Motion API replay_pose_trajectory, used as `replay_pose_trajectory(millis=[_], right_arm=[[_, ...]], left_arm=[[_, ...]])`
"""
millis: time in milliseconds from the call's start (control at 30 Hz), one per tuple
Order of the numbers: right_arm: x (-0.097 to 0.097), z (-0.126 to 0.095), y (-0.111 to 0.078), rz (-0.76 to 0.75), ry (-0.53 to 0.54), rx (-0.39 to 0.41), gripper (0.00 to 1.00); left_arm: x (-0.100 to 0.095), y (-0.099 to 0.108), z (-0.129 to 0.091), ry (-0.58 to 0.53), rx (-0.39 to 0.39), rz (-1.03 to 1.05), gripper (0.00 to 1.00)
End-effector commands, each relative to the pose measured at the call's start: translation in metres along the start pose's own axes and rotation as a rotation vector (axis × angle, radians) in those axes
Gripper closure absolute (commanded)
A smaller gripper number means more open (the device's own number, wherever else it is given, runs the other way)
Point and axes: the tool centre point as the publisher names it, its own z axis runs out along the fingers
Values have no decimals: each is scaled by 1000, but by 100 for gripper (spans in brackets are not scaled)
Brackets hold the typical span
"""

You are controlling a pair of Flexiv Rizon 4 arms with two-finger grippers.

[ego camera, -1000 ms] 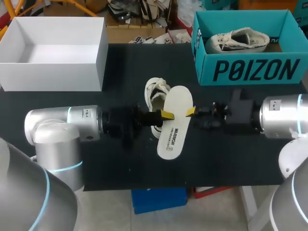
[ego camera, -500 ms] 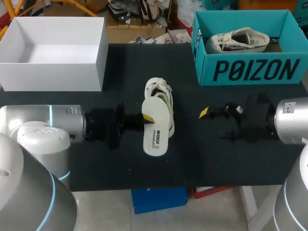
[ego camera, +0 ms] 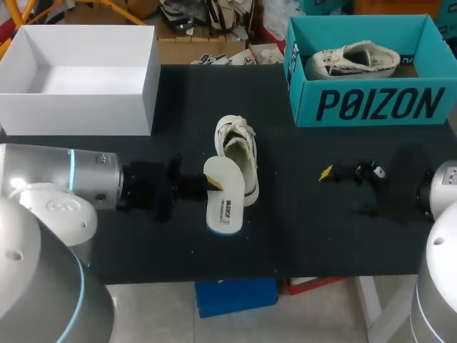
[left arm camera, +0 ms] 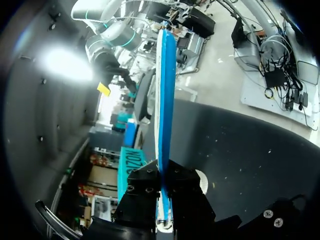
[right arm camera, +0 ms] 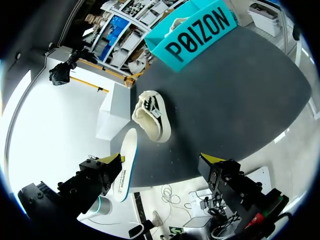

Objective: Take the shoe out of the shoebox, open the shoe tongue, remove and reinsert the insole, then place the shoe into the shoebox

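Right gripper (right arm camera: 161, 159) wide open, high over the black table (right arm camera: 240, 100). White shoe (right arm camera: 150, 117) ahead at twelve o'clock. White insole (right arm camera: 125, 165) at seven o'clock from the shoe, just beside one yellow fingertip (right arm camera: 111, 159). Blue-green shoebox (right arm camera: 195, 30) far back at one o'clock.

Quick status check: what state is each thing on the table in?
insole, out of the shoe, clamped in left gripper
left gripper, shut on insole
right gripper, holding nothing
shoe, on table, outside any box
teal shoebox, open, second shoe inside
white box, open
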Motion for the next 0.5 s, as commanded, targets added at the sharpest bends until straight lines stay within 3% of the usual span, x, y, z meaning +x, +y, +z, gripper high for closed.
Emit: replay_pose_trajectory(millis=[33, 267, 500], right_arm=[[-2, -31, 0, -1, 5, 11, 0], [-2, -31, 0, -1, 5, 11, 0], [-2, -31, 0, -1, 5, 11, 0]], left_arm=[[-3, 8, 1, 136, 17, -8, 100], [-9, 22, 19, 151, 82, -86, 100], [-22, 20, 43, 119, 119, -128, 100]])
